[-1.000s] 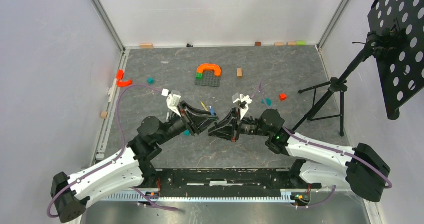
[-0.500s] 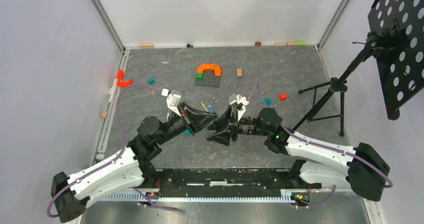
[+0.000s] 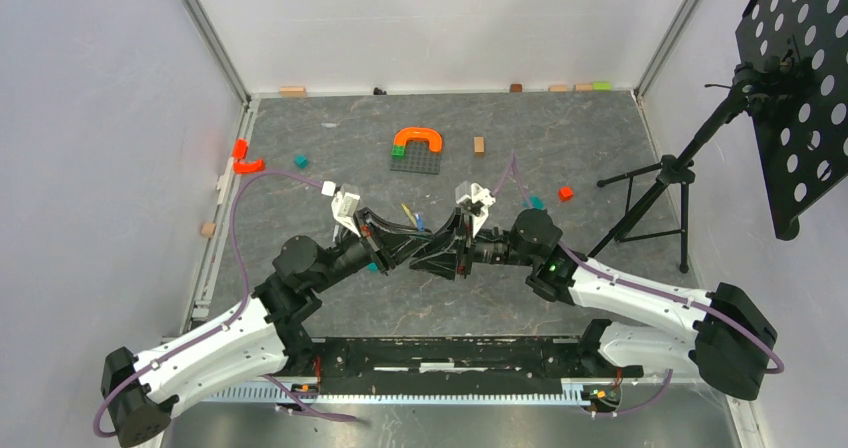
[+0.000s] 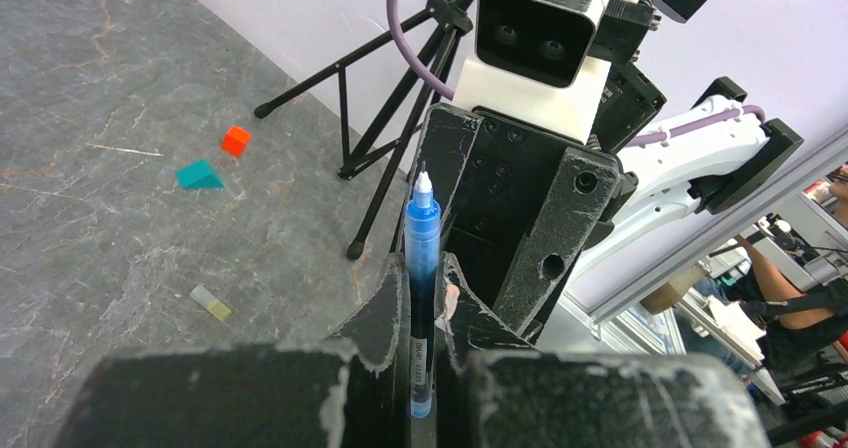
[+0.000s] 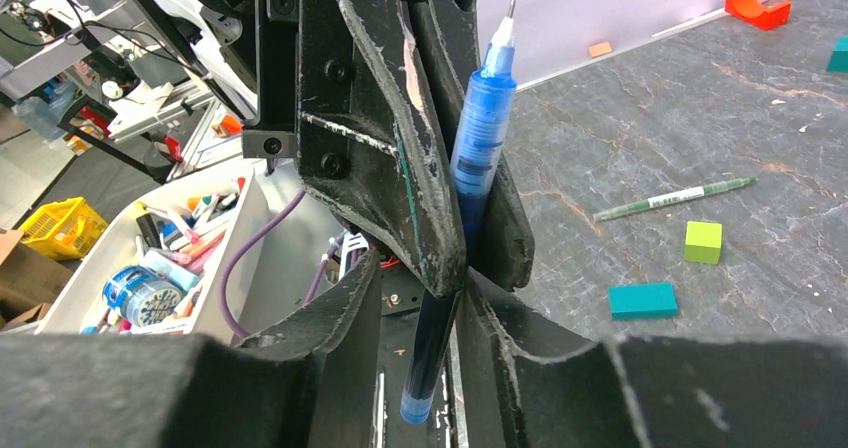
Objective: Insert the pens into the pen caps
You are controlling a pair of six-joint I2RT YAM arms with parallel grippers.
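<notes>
A blue pen with a dark barrel point(image 4: 421, 218) stands upright, tip up, with my left gripper point(image 4: 422, 268) shut on its middle. In the right wrist view the same blue pen point(image 5: 480, 148) hangs down between the fingers of my right gripper point(image 5: 420, 298), whose jaws stand apart with a gap on one side. From above, both grippers meet mid-table, the left gripper point(image 3: 416, 242) against the right gripper point(image 3: 434, 252). A pale green pen point(image 5: 675, 196) lies on the table, as does a tan-yellow pen point(image 3: 407, 211). A small clear, yellow-ended cap point(image 4: 210, 303) lies beside them.
Teal blocks point(image 5: 643, 300) point(image 4: 198, 175), a lime cube point(image 5: 703, 241) and a red cube point(image 4: 235, 140) lie around. A black tripod point(image 3: 660, 193) stands at the right. An orange arch on a grey plate point(image 3: 417, 146) sits farther back, and orange pieces point(image 3: 244, 158) at the left.
My left gripper has shut on the blue pen. The right gripper's jaws have parted, and it has stayed close against the left gripper.
</notes>
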